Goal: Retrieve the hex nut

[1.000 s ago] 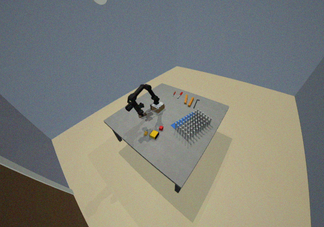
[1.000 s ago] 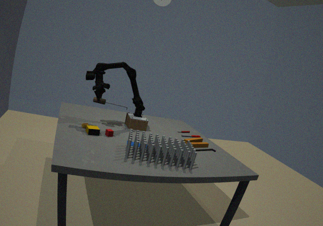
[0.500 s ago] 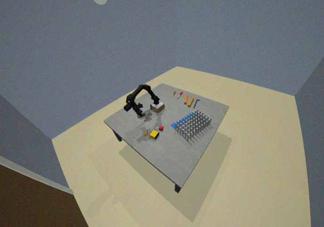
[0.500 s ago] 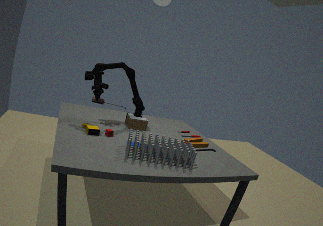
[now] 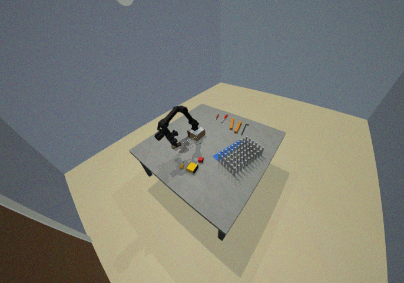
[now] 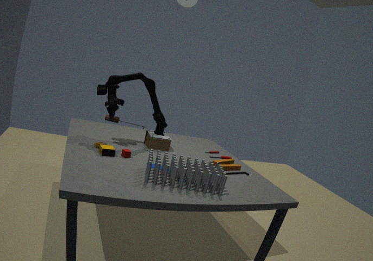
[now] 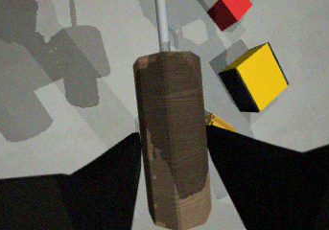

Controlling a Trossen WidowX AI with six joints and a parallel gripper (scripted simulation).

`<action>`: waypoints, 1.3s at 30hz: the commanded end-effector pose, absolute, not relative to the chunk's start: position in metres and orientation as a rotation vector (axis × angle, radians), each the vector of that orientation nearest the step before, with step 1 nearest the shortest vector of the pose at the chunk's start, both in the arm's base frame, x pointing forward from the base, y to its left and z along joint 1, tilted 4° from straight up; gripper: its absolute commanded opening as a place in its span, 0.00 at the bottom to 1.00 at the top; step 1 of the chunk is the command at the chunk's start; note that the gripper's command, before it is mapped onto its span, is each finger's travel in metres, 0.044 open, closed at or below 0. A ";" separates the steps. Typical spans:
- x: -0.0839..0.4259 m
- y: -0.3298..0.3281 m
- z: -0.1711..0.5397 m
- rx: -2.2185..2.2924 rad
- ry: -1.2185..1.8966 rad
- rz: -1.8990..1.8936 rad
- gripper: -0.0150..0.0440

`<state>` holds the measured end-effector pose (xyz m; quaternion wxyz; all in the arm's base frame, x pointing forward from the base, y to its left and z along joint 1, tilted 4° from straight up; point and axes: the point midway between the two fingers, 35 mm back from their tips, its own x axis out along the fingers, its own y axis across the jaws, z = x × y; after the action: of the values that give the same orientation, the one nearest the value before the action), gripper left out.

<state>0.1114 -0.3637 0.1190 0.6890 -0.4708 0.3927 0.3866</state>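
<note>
My gripper (image 5: 175, 144) (image 6: 112, 118) (image 7: 173, 135) is shut on the wooden handle (image 7: 172, 86) of a thin hook tool. It holds the tool above the table, on the far side from the spacers. The tool's metal rod (image 6: 131, 123) (image 7: 162, 24) runs out from the handle and ends in a small bent tip in the exterior view. The standing metal spacers (image 5: 242, 154) (image 6: 190, 173) form a dense upright field. The blue taped strip (image 5: 216, 155) (image 6: 153, 166) lies along its near side, toward the arm. The hex nut cannot be made out among the spacers.
A yellow and black block (image 5: 192, 167) (image 6: 106, 150) (image 7: 263, 79), a red cube (image 5: 201, 160) (image 6: 126, 153) (image 7: 230, 11) and a small orange-yellow item (image 5: 182, 165) (image 6: 98, 144) lie near the gripper's side. Orange bars (image 5: 238, 127), red-handled tools (image 5: 225, 117) and a black hex key (image 5: 244, 128) (image 6: 236, 173) lie beyond.
</note>
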 end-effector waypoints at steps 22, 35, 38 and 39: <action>0.115 -0.367 0.091 -1.051 0.872 0.863 0.25; 0.116 -0.369 0.077 -1.051 0.872 0.863 0.25; 0.116 -0.369 0.074 -1.051 0.872 0.863 0.25; 0.116 -0.369 0.073 -1.051 0.872 0.863 0.25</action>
<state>0.1151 -0.3699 0.0765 0.6880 -0.4723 0.3920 0.3872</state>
